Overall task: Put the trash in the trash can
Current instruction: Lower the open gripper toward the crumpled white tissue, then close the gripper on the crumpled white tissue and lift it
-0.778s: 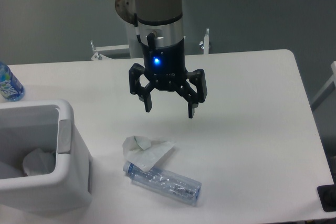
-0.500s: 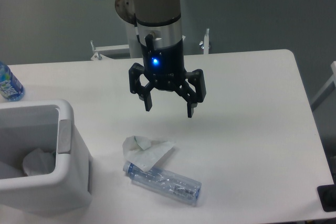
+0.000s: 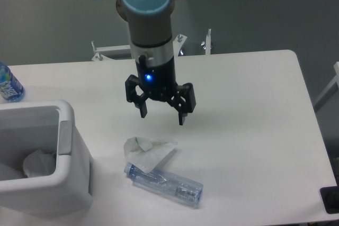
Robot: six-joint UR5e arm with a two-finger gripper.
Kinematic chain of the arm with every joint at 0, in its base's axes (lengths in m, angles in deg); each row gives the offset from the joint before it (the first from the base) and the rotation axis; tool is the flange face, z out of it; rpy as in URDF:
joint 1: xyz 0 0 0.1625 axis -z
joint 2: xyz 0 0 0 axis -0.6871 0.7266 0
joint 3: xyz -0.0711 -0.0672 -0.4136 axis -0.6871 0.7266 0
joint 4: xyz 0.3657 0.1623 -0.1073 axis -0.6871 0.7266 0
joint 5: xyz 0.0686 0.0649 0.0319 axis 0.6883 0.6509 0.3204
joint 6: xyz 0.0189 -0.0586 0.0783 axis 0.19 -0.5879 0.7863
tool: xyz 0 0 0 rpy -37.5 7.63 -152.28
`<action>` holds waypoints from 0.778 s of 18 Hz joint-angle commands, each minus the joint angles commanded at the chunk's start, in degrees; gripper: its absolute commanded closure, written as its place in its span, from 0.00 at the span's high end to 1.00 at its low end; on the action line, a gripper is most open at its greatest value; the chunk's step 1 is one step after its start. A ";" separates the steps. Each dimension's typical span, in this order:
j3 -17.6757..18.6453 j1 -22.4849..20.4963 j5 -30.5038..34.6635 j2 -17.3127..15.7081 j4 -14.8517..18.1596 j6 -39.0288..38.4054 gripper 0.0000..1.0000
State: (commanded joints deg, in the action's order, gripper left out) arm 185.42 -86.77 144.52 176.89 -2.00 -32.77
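Observation:
A crumpled white paper wrapper (image 3: pixel 146 151) lies on the white table, partly over the cap end of a crushed clear bluish bottle (image 3: pixel 168 184) lying on its side. My gripper (image 3: pixel 161 115) hangs open above and slightly behind the wrapper, with nothing between its black fingers. The white trash can (image 3: pixel 66 154) stands at the left front, and a white crumpled piece (image 3: pixel 38 163) shows inside it.
An upright bottle with a blue label (image 3: pixel 9 83) stands at the far left edge of the table (image 3: pixel 254 109). A dark object (image 3: pixel 330 199) sits off the table's front right corner. A white metal frame (image 3: pixel 114 51) shows behind the table.
The gripper has shifted left and toward the wrapper, still open. The wrapper, bottle and trash can have not moved.

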 joint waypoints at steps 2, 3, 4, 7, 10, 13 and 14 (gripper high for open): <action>0.27 0.53 0.00 1.75 0.00 1.92 1.00; 0.36 0.62 0.09 2.72 0.09 5.07 1.00; 0.97 1.41 0.17 3.77 0.09 8.06 1.00; 1.76 2.90 0.88 7.37 -0.17 14.31 1.00; 2.03 3.69 0.97 10.72 -1.84 16.61 1.00; 2.56 4.49 1.49 12.13 -3.25 16.53 1.00; 2.56 4.66 1.76 12.48 -3.25 16.53 1.00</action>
State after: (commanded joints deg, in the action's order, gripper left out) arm 187.98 -82.11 146.28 189.37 -5.25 -16.24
